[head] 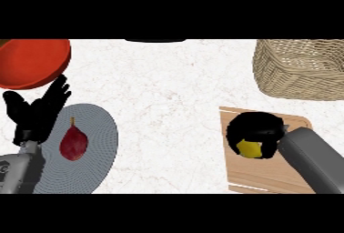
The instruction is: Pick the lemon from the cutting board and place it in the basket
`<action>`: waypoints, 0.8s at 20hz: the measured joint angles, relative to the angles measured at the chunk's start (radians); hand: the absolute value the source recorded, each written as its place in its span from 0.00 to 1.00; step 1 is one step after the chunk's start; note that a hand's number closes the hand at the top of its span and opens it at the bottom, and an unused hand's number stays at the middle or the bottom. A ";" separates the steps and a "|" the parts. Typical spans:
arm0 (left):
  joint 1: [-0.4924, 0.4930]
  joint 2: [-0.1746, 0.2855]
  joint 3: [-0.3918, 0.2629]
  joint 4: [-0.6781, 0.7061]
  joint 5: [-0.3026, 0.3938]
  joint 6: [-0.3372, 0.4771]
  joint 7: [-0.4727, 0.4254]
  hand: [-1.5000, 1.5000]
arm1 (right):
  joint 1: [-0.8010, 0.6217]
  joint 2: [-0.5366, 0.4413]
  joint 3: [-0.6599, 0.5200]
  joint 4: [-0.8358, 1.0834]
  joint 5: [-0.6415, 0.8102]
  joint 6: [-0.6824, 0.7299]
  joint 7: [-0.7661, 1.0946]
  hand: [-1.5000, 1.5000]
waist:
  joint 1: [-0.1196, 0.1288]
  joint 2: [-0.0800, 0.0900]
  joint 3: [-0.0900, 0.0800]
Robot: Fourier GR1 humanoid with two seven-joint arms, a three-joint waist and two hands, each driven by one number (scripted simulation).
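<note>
So, lemon (250, 148): yellow, on the cutting board's left part, only a patch showing under the black fingers.
Right hand (255, 127): curled round the lemon from above, covering most of it; grey forearm comes in from the near right.
Cutting board (262, 175): pale wood, near right on the white counter (168, 113).
Basket (295, 82): woven wicker, far right, beyond the board and apart from it.
Left hand (33, 111): resting at the left edge, fingers straight and spread, holding nothing.
Plate (97, 132): grey, near left, with a dark red fruit (74, 143) lying on it.
Bowl (33, 61): red-orange, far left corner.
</note>
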 measured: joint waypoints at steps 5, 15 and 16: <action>0.041 -0.008 0.003 -0.040 -0.006 0.007 0.011 0.50 | 0.082 0.003 -0.038 -0.077 -0.002 -0.008 0.101 1.00 | -0.019 -0.011 -0.003; 0.105 0.012 0.047 -0.047 0.003 0.015 -0.005 0.50 | 0.391 0.147 -0.206 -0.299 -0.152 -0.074 0.564 1.00 | -0.091 -0.034 -0.014; 0.105 0.015 0.050 -0.049 0.006 0.012 -0.004 0.50 | 0.426 0.175 -0.206 -0.341 -0.178 -0.074 0.587 1.00 | -0.092 -0.031 -0.011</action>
